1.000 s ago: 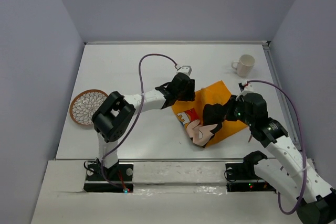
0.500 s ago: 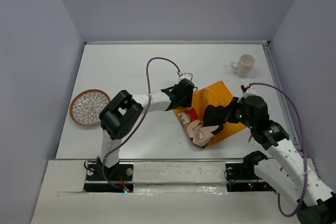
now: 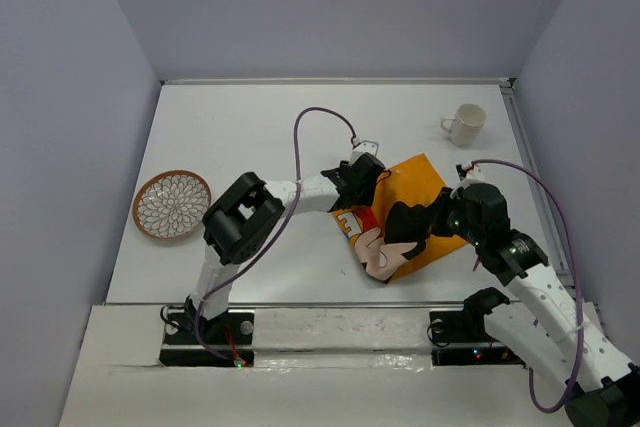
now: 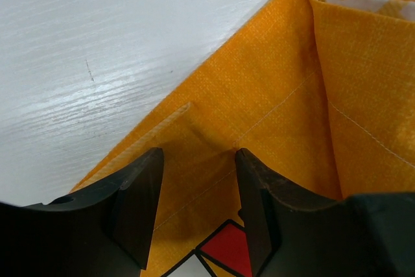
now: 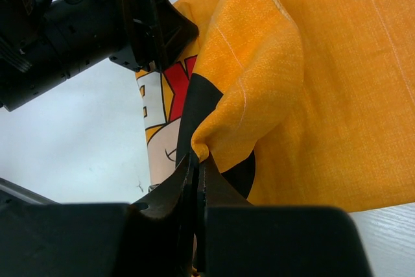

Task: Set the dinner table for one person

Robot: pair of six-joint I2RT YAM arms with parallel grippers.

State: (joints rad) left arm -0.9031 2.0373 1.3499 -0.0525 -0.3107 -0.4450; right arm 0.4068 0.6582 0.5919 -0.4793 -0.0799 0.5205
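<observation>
**A:** Top external view first: where is the dinner table [image 3: 250, 127]?

**B:** It fills the floor of the view. It is white and flat, and it runs from the arm bases out to the back wall.

**A:** How will it handle?

**B:** I judge it rigid and heavy, a thing to work on rather than lift. Only its edge offers any hold. The top looks smooth, so cloth should slide across it easily.

**A:** What lies on it?

**B:** An orange placemat [image 3: 415, 179] sits right of centre. It is rumpled, and part of it is folded over so the cartoon print shows. It looks soft and limp. I would take it by a corner or hem and draw it flat.

**A:** And the jaws?

**B:** The right gripper [image 5: 196, 160] has its jaws together, pinching a raised fold of the orange cloth. The left gripper [image 4: 198, 160] is at the mat's left edge, low over the cloth. Its jaws are apart on either side of a stitched seam, with nothing clamped. I cannot tell whether its tips touch the cloth.

**A:** Anything further out?

**B:** A patterned plate [image 3: 171, 204] sits near the left edge and a mug [image 3: 466, 124] towards the far right. Both are well apart from the mat.
</observation>
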